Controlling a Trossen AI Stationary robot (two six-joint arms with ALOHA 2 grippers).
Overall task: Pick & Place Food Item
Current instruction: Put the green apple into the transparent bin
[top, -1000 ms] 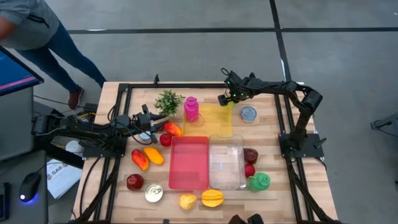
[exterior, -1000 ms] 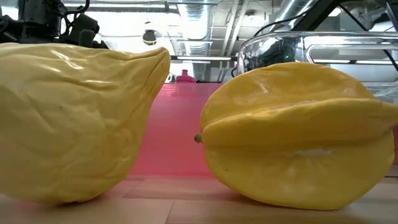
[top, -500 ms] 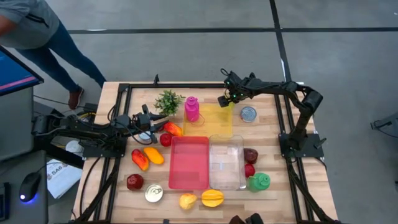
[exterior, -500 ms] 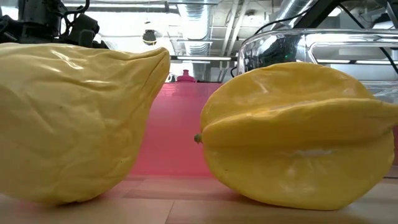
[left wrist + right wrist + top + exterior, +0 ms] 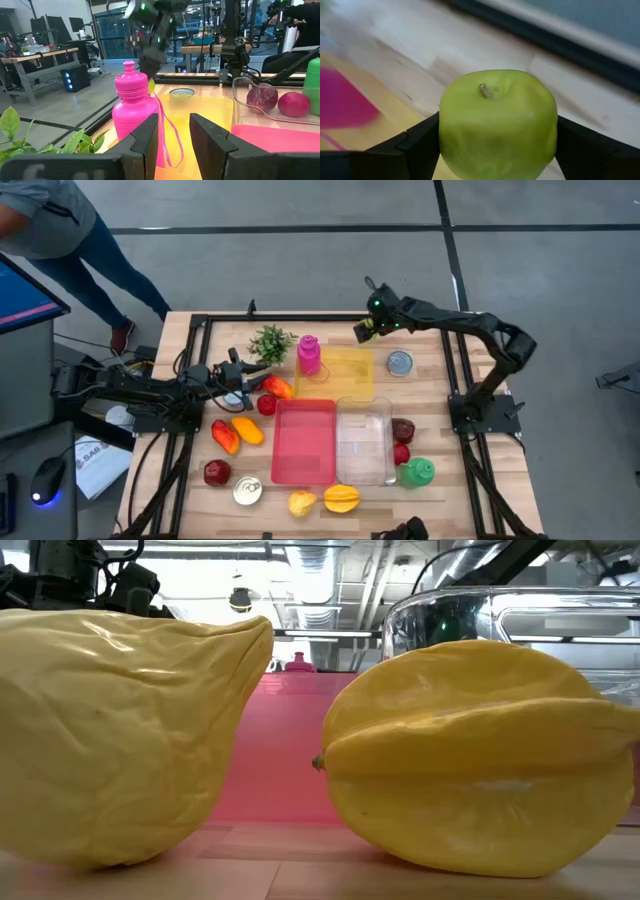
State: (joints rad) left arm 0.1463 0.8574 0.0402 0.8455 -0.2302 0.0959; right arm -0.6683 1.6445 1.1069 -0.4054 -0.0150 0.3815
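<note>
At the far edge of the worktop [image 5: 420, 390], the right pincer [image 5: 363, 332] holds a green apple [image 5: 497, 125], its two fingers pressed against the fruit's sides with the stem end facing the wrist camera. The apple is clear of the wood, carried just beyond the far rim of the yellow tray [image 5: 348, 373]. From the pincer, that tray lies straight toward the near side, and past it sit the pink tray [image 5: 304, 440] and the clear tub [image 5: 363, 438] side by side. So whichever container is meant, the coming move runs nearward from the right arm, and the yellow tray is by far the closest drop. The apple is round, so no long axis matters for the set-down.

The left pincer [image 5: 243, 375] waits over the left part of the worktop, fingers narrow and gripping nothing, looking toward the pink bottle [image 5: 136, 117]. It is farther from the apple, so the right arm is best placed to finish.
</note>
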